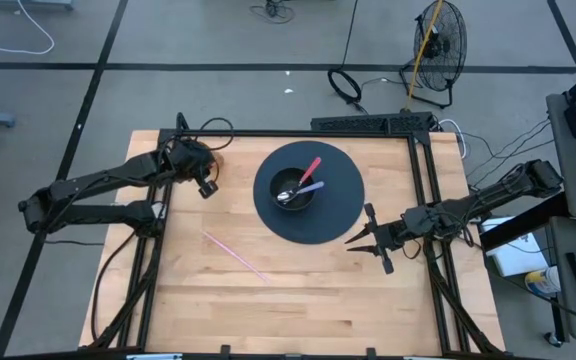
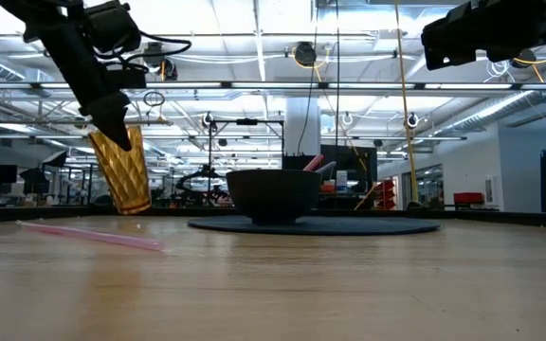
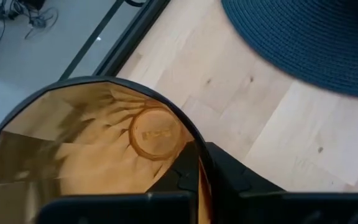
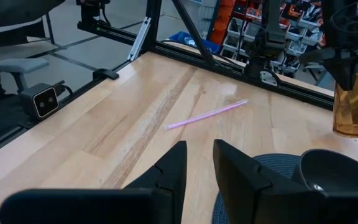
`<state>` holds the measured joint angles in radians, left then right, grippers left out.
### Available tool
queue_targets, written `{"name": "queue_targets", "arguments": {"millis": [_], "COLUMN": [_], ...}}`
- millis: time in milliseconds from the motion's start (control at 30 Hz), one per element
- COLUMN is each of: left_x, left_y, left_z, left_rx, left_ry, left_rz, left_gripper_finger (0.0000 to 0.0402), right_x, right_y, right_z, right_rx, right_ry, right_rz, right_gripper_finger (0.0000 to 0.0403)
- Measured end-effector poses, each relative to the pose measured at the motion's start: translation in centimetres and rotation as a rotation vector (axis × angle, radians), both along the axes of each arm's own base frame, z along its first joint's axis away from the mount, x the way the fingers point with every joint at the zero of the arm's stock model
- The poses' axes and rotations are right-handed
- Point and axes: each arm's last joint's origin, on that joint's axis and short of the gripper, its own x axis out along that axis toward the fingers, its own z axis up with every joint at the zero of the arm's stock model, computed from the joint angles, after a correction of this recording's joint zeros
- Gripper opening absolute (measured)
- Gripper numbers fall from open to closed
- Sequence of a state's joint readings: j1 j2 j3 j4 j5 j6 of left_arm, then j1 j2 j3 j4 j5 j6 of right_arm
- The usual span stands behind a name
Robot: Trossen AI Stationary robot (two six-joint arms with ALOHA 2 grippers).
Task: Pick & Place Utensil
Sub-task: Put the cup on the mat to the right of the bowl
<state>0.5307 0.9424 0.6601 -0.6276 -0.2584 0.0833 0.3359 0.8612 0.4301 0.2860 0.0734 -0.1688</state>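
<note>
On the pale wooden surface [image 1: 298,290] we see a dark round mat [image 1: 340,200] carrying a black bowl [image 1: 295,193] that already holds utensils. A pink straw [image 1: 235,256] lies flat nearer the front, well apart from both arms. Our left end effector [image 1: 206,186] grips the rim of an amber faceted cup [image 2: 126,170] at the surface's back-left. Our right end effector [image 1: 368,238] hovers beside the mat, fingers open and empty. For the straw, we judge that a low approach, fingers straddling it crosswise, would work best.
</note>
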Motion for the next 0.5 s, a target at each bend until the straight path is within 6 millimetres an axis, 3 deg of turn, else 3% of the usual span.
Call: {"name": "queue_targets", "arguments": {"millis": [200, 500], "left_x": [0.3, 1.4], "left_y": [-0.5, -2.6], "left_z": [0.3, 3.7], "left_rx": [-0.012, -0.105], "left_ry": [-0.015, -0.105], "left_rz": [-0.011, -0.098], "left_gripper_finger": [0.0022, 0.0021], "right_x": [0.0, 0.0], "right_y": [0.0, 0.0], "right_z": [0.0, 0.0], "right_rx": [0.0, -0.001], "right_ry": [0.0, 0.001], "right_rz": [-0.001, -0.002], "right_gripper_finger": [0.0075, 0.0075]}}
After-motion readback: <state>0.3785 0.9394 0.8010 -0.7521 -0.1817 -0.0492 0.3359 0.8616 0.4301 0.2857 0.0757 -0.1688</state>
